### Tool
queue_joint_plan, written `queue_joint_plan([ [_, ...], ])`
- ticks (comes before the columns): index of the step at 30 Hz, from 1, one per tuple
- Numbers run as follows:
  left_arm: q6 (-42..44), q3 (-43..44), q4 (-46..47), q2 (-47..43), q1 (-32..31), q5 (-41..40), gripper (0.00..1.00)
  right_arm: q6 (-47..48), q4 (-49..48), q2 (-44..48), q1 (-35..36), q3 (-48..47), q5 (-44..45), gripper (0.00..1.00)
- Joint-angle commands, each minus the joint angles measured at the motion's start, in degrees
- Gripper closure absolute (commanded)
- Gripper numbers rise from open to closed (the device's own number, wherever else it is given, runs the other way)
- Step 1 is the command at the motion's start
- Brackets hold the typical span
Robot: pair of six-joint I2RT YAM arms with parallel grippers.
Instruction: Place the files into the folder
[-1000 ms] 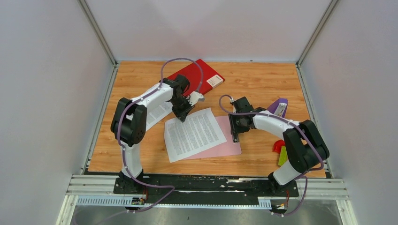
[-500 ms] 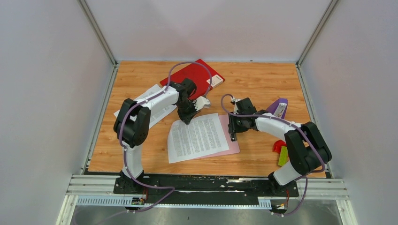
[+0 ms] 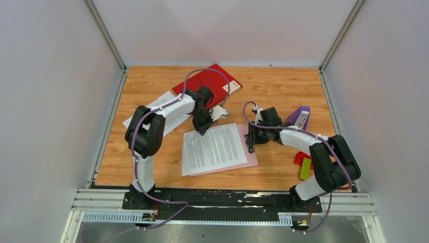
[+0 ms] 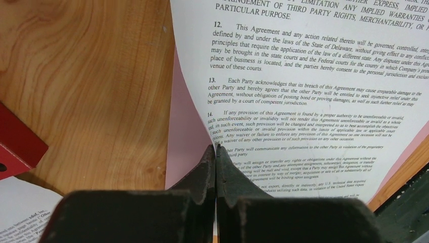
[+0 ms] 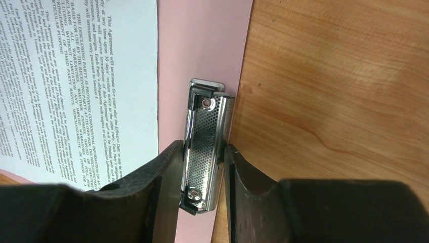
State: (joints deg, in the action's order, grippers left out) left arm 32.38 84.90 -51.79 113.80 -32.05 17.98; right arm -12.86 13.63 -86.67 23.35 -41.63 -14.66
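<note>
- Left gripper (image 4: 216,148): the jaws are pressed together with no gap and nip the edge of the printed sheet (image 4: 303,76). The paper bows up toward the tips, so the edge looks held, not merely touched.
- Right gripper (image 5: 203,147): the fingers are closed against both sides of the metal clip (image 5: 202,126) on the pink clipboard (image 5: 202,40). The likely purpose is to pin the board while the sheet is put onto it.
- The printed sheet lies on the board, but its margin stops short of the clip, so nothing clamps it. The right wrist and overhead views show this.
- Folder (image 3: 207,81): it lies flat and red side up at the far side of the table (image 3: 283,86), beyond the left arm and apart from the held sheet. The left wrist view catches only one red corner.
- Second sheet (image 3: 164,114): it lies on the table just beside the folder, partly under the left arm. Only the overhead view shows its extent.
- The overhead view cannot settle either grip, but the wrist views can.
</note>
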Motion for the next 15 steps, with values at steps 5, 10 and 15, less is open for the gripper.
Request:
queue_joint_plan([
  [5,-1.1,2.2,1.8,1.1,-1.5,1.3,1.0,-2.5,-0.2,0.2,-0.2,2.5,-3.3,1.0],
  [10,-3.9,4.3,1.1,2.8,-1.6,1.2,1.0,-3.2,-1.4,0.1,-0.3,3.2,-4.1,1.0],
  [15,-6.9,6.3,0.3,4.8,-1.6,1.9,1.0,-4.3,-2.7,-0.3,-0.3,4.0,-5.1,1.0],
])
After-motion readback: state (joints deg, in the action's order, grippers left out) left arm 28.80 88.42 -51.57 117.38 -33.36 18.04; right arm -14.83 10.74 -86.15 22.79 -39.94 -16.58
